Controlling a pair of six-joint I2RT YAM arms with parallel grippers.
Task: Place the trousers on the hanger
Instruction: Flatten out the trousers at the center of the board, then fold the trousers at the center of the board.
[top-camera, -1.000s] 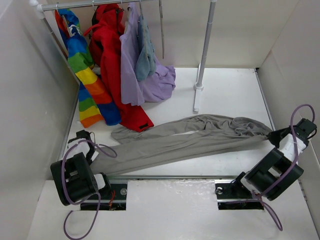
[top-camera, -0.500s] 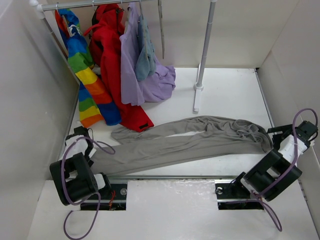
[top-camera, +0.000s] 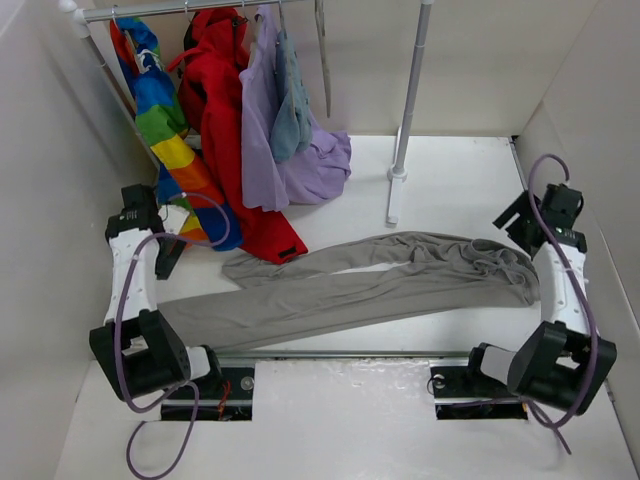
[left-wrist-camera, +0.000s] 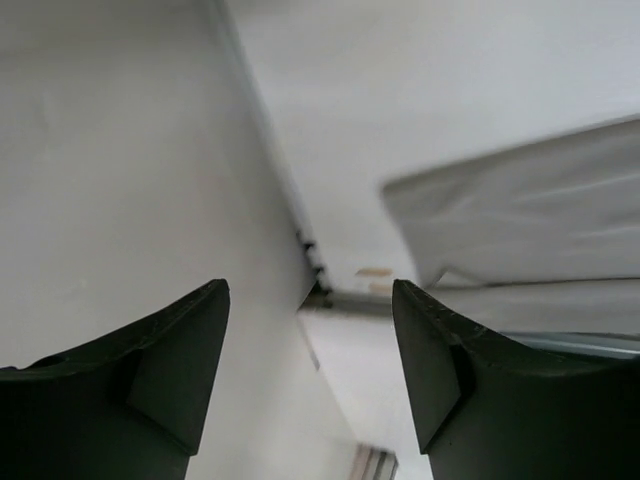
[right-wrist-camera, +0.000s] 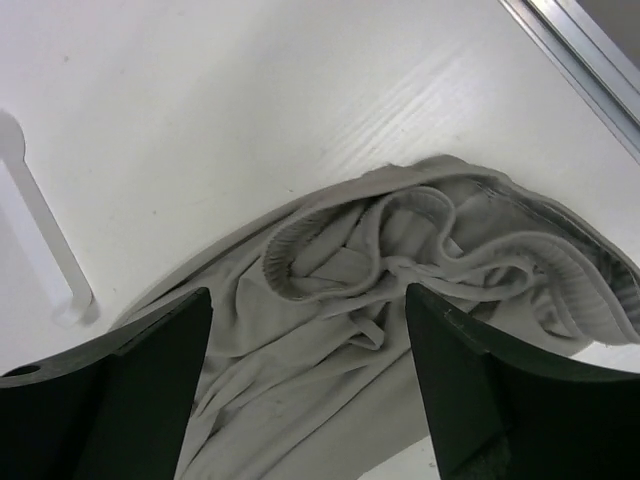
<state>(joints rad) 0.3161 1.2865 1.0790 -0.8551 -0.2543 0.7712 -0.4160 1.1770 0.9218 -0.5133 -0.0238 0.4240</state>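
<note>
Trousers (top-camera: 350, 285) lie flat across the surface (top-camera: 450, 180), waist to the right. My right wrist view shows the gathered waistband, under the right end effector (right-wrist-camera: 308, 300), fingers spread, empty. Left end effector (left-wrist-camera: 310, 300) spread too (only a leg hem in frame). Hanger (top-camera: 323, 70) is on the rail (top-camera: 180, 10), edge-on, hook unclear.

Left arm (top-camera: 133, 275) and right arm (top-camera: 562, 285) upright, fingers (left-wrist-camera: 170, 370) apart, empty.

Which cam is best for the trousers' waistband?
Right wrist: the gathered waistband fills part of the frame, ribbing clear. Top external shows the whole trousers, waist small at their right end. Left wrist catches only a leg end.
</note>
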